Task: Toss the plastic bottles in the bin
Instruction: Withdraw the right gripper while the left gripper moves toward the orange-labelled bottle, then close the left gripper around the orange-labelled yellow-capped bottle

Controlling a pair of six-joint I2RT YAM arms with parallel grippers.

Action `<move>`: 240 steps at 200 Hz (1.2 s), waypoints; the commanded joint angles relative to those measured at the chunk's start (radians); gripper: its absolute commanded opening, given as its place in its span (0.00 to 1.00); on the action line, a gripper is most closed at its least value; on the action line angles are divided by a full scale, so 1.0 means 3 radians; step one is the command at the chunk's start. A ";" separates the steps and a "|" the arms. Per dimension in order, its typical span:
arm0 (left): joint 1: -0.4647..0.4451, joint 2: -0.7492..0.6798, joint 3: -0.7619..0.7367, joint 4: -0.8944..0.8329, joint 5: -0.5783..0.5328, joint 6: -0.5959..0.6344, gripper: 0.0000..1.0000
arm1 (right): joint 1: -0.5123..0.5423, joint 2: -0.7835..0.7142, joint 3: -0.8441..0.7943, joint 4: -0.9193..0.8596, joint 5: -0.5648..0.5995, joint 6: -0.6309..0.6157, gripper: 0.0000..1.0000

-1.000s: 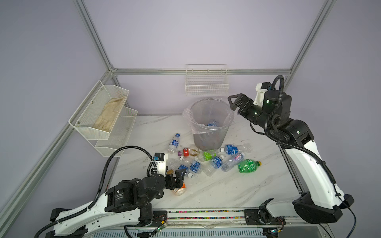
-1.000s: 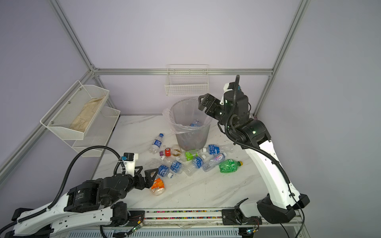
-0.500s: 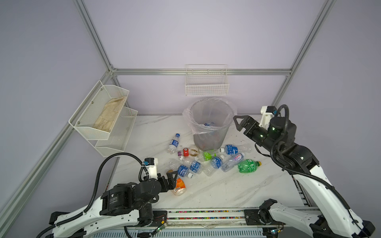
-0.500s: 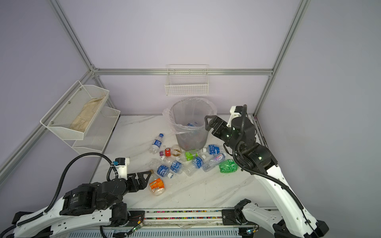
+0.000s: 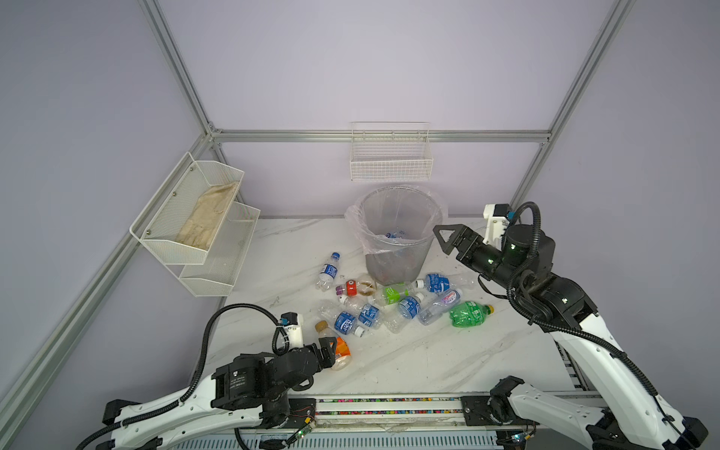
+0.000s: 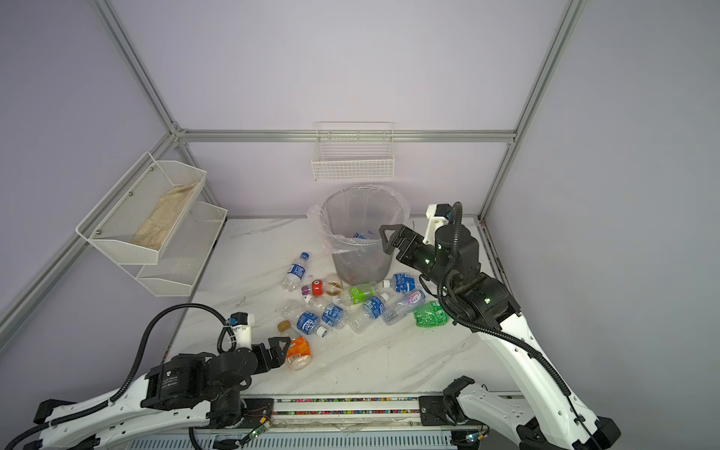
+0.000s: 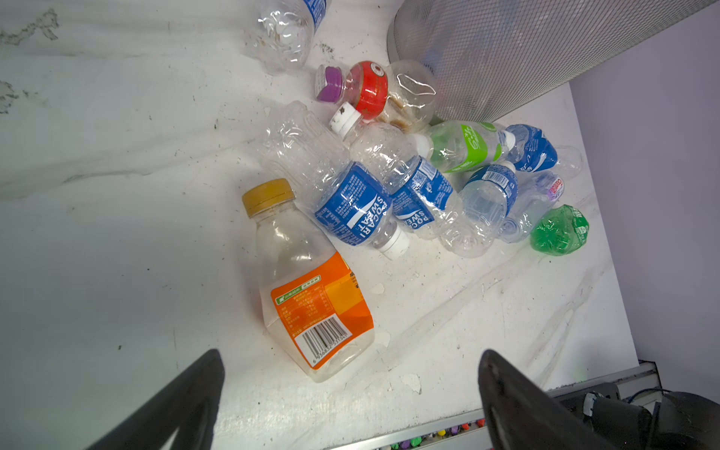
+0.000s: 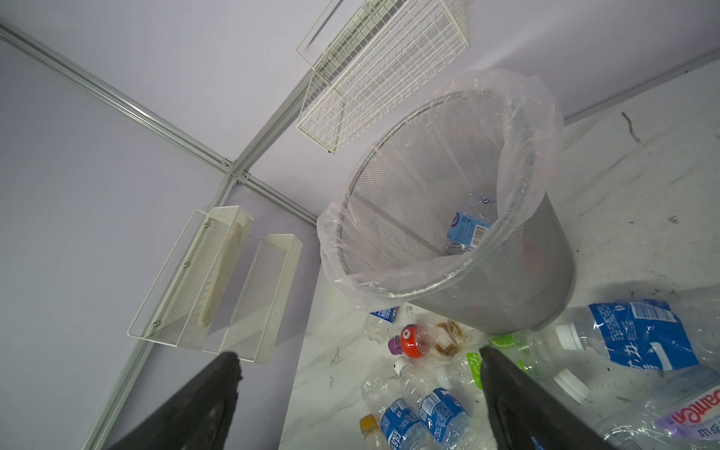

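The bin stands at the back of the table, with a blue-labelled bottle inside it. Several plastic bottles lie in a heap in front of it, a crushed green one at the right end. My left gripper is open. An orange-labelled bottle lies on the table below its fingertips, untouched. My right gripper hangs open and empty beside the bin's right rim.
White mesh shelves holding a cloth hang on the left wall. A white wire basket hangs on the back wall above the bin. A rail runs along the table's front edge.
My right arm has come down from above the bin's mouth to its right side and stayed open. The left arm has turned and come down toward the orange-labelled bottle.
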 commanded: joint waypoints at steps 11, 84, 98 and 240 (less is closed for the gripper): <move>0.0079 -0.0022 -0.0263 0.0346 0.0181 -0.0085 1.00 | -0.0007 -0.0089 -0.0098 0.0080 -0.0135 -0.0040 0.97; 0.0691 0.0348 -0.0616 0.1082 0.1015 0.0218 1.00 | -0.0002 -0.0259 -0.0637 0.0240 -0.0378 0.0065 0.94; 0.0795 0.0392 -0.0638 0.1064 0.1061 0.0223 1.00 | -0.0002 -0.0340 -0.0751 0.0250 -0.0366 0.0080 0.94; 0.1288 0.1069 -0.0768 0.1423 0.1361 0.0301 1.00 | -0.0002 -0.0251 -0.1032 0.0385 -0.0335 0.0033 0.94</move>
